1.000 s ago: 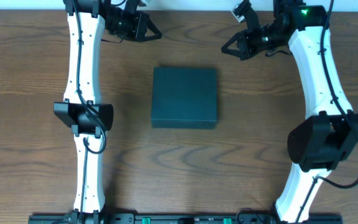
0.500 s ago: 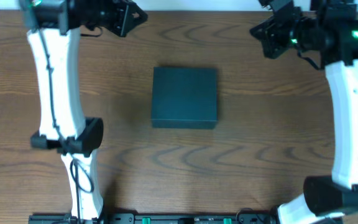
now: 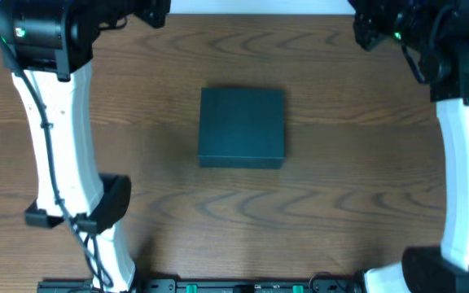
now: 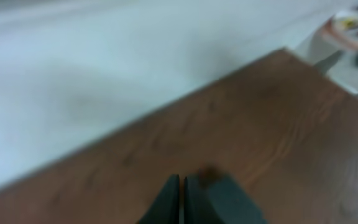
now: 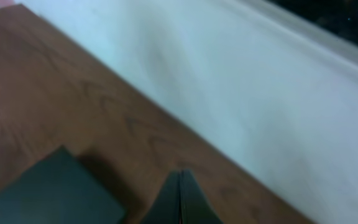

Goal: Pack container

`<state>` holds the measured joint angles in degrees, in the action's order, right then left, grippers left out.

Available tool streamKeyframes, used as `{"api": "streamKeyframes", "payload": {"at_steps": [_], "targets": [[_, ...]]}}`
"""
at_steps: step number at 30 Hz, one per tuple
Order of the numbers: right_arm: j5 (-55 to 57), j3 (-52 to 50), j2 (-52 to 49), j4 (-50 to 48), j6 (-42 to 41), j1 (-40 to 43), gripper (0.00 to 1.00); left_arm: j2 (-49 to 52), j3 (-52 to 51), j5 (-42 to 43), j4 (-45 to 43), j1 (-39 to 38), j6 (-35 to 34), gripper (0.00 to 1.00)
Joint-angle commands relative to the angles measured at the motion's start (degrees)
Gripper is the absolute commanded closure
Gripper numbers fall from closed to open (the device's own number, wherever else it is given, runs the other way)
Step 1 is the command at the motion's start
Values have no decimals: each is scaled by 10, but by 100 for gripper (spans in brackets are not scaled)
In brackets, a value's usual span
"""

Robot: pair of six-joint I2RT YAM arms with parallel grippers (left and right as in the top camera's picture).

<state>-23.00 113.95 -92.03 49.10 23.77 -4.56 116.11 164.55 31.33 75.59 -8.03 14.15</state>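
**Closed box at mid-bench, both tools shut at the far edge**

Nearest in the overhead view, the two white arms rose from the near edge of the brown wood-grain bench point(image 3: 243, 220), the left arm point(image 3: 55, 163) up the left side and the right arm point(image 3: 466, 179) up the right side. Both reached towards the far corners.

Between them, about the middle of the bench, lay the dark teal-black, matte, roughly square cardboard container point(image 3: 242, 128). Its flap lid was down flat and nothing rested on top of it. It sat well apart from both arms, with bare wood on every side.

Farther back, at the far left of the bench, the left tool point(image 4: 182, 193) hung above the wood. In its blurred wrist view the two dark fingers stood pressed together with only a thin line between them, holding nothing.

At the far right, the right tool point(image 5: 180, 186) was likewise closed and empty, fingers meeting in a point. Its wrist view caught a corner of the container at lower left, clear of the fingers.

Beyond the far edge of the bench ran a plain white wall point(image 5: 247, 81).
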Motion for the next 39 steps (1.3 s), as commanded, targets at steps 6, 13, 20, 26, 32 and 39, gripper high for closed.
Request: {"api": "streamKeyframes", "payload": {"at_steps": [6, 13, 20, 26, 32, 39], "targets": [[-5, -353, 336, -202, 16, 0, 98, -268, -334, -121, 6, 5, 4, 94], [7, -474, 477, -104, -96, 2, 98, -482, -585, -118, -73, 3, 4, 94], [-18, -474, 531, 128, -96, 2, 98, -716, -789, -127, -76, -19, -22, 94], [-30, -474, 574, 242, -97, 2, 98, -818, -871, -118, -51, -22, -56, 94], [-27, -474, 580, 240, -128, 2, 1, -829, -872, -118, -49, -22, -113, 5], [-27, -474, 580, 241, -128, 2, 1, -829, -872, -119, -2, -22, -120, 5]]}}
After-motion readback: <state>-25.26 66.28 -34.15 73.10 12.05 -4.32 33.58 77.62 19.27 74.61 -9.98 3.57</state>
